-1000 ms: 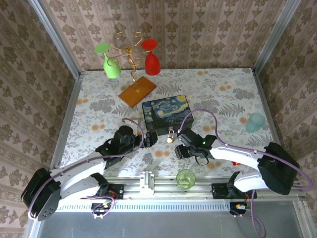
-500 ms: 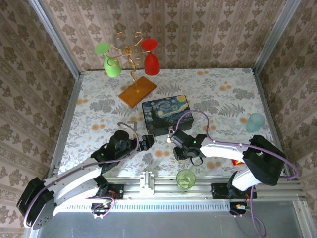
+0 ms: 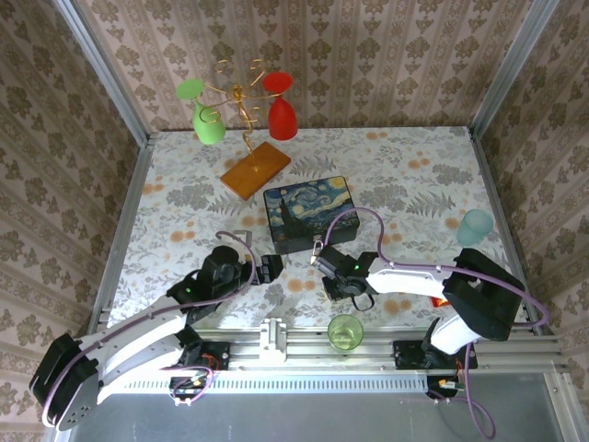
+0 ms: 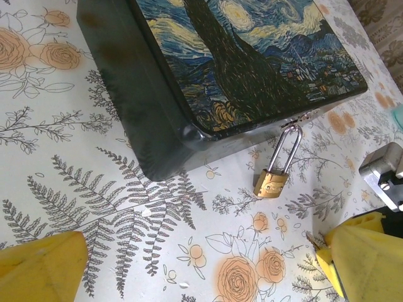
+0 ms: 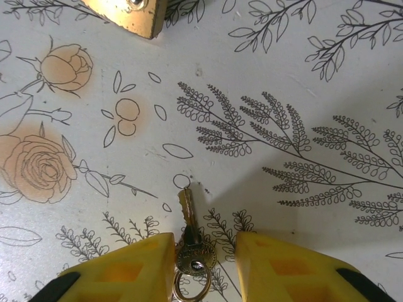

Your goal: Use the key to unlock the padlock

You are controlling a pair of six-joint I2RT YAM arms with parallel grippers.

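While top cam has the padlock [image 3: 316,250] clipped to the front of the box [image 3: 308,214] b/w both arms, left wrist shows left gripper [image 4: 201,270] jaws wide apart, right wrist: right gripper [image 5: 201,251] jaws spread astride the key [image 5: 191,239], light+slippy imo, pinch its head.

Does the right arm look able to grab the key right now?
Probably yes: the key lies flat on the tablecloth between the open jaws of the right gripper, nothing covering it.

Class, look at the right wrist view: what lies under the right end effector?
Between the open fingers of the right end effector, a key lies flat on the table, blade toward the padlock. The table beneath each finger is hidden.
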